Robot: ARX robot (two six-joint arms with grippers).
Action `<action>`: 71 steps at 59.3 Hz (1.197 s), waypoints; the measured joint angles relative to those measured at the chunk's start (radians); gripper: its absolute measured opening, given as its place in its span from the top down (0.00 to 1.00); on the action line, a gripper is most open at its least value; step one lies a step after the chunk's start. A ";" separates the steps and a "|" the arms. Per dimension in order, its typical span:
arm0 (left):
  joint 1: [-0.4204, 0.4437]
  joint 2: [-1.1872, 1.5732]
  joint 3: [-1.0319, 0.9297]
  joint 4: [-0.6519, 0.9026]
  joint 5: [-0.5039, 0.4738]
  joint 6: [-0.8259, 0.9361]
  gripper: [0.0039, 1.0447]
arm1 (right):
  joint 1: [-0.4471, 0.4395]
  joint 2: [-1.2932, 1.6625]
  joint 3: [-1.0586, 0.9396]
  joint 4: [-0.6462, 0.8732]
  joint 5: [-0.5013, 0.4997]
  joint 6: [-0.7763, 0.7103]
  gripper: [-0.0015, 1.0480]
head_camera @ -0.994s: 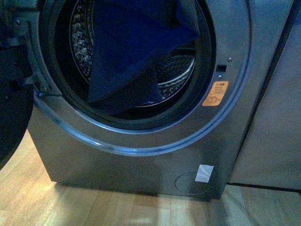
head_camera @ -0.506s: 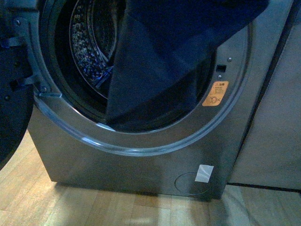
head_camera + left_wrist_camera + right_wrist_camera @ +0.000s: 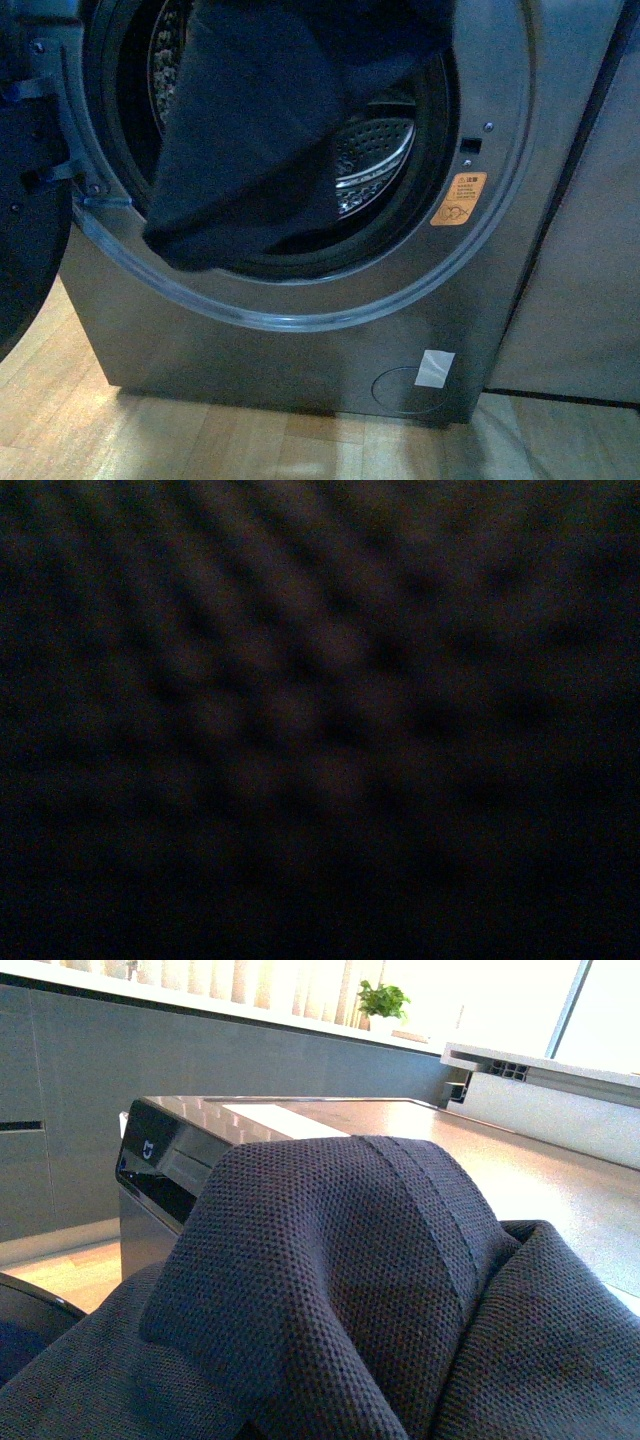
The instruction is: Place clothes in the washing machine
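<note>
The clothes (image 3: 250, 130), a dark navy limp garment, hang from above the frame's top edge across the round porthole of the grey washing machine (image 3: 300, 350). Their lower end droops over the black rim at the lower left. Behind them, part of the perforated steel drum (image 3: 375, 150) shows. In the right wrist view the knitted navy clothes (image 3: 330, 1290) fill the foreground and hide my right gripper's jaws, which are shut on them. The machine's top (image 3: 300, 1120) lies just beyond. The left wrist view is dark. Neither arm shows in the front view.
The machine's dark door (image 3: 25, 200) stands open at the left. An orange sticker (image 3: 458, 198) sits right of the porthole. A plain grey panel (image 3: 580, 250) adjoins the machine on the right. Wooden floor (image 3: 200, 440) lies in front. A potted plant (image 3: 380, 1000) stands far behind.
The clothes have swung: first hanging mid-porthole, then out to the right, now back leftward with the lower end over the lower-left rim. More of the drum's right side shows.
</note>
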 joint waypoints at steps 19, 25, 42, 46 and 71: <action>-0.052 0.004 0.055 -0.067 -0.043 0.024 0.06 | -0.001 -0.002 0.000 0.000 0.002 0.000 0.89; -0.074 0.017 0.107 -0.146 -0.096 0.067 0.06 | -0.002 -0.002 0.000 0.001 0.007 -0.001 0.89; -0.105 0.061 0.233 -0.330 -0.269 0.161 0.06 | -0.005 -0.002 0.000 0.001 0.008 -0.001 0.89; -0.106 0.063 0.246 -0.347 -0.290 0.167 0.06 | -0.005 -0.003 0.000 0.001 0.008 -0.001 0.89; -0.087 0.071 0.256 -0.376 -0.375 0.186 0.43 | -0.003 -0.004 0.000 0.002 0.000 0.000 0.50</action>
